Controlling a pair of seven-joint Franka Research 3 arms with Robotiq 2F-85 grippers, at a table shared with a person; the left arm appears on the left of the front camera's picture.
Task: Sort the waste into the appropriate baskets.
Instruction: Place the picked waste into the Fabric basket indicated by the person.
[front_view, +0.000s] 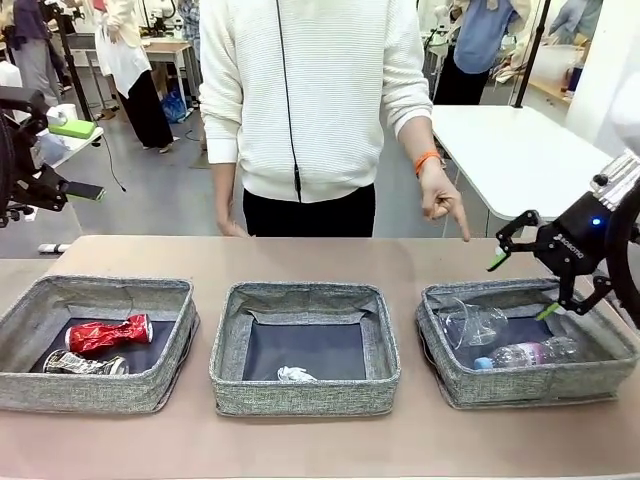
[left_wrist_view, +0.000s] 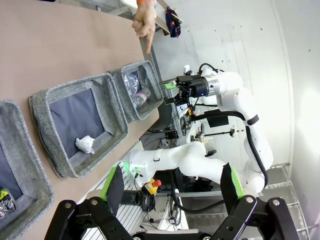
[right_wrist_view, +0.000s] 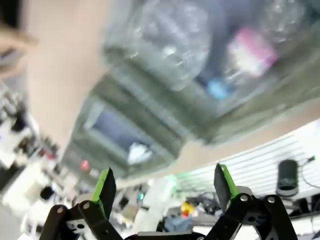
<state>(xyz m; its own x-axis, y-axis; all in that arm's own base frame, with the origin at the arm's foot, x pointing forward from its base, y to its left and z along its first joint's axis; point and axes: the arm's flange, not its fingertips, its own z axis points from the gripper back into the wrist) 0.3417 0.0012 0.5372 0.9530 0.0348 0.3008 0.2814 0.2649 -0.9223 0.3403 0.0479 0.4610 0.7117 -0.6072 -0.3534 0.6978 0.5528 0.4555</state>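
Observation:
Three grey baskets stand in a row. The left basket (front_view: 20, 310) holds a crushed red can (front_view: 108, 333) and a dark printed can (front_view: 82, 364). A white paper wad (front_view: 296, 375) lies in the middle basket (front_view: 232, 330). Inside the right basket (front_view: 610, 345) are a clear cup (front_view: 470, 322) and a blue-capped bottle (front_view: 530, 353). My right gripper (front_view: 521, 287) hangs open and empty over that basket's far right side; its blurred wrist view looks down on the cup (right_wrist_view: 160, 45) and bottle (right_wrist_view: 245, 55). My left gripper (left_wrist_view: 172, 185) is open and empty, off the table's left end.
A person in a white sweater stands at the far side, one hand (front_view: 442, 200) pointing a finger down at the table behind the right basket. Bare table lies in front of and behind the baskets. My left arm (front_view: 20, 170) stays at the left edge.

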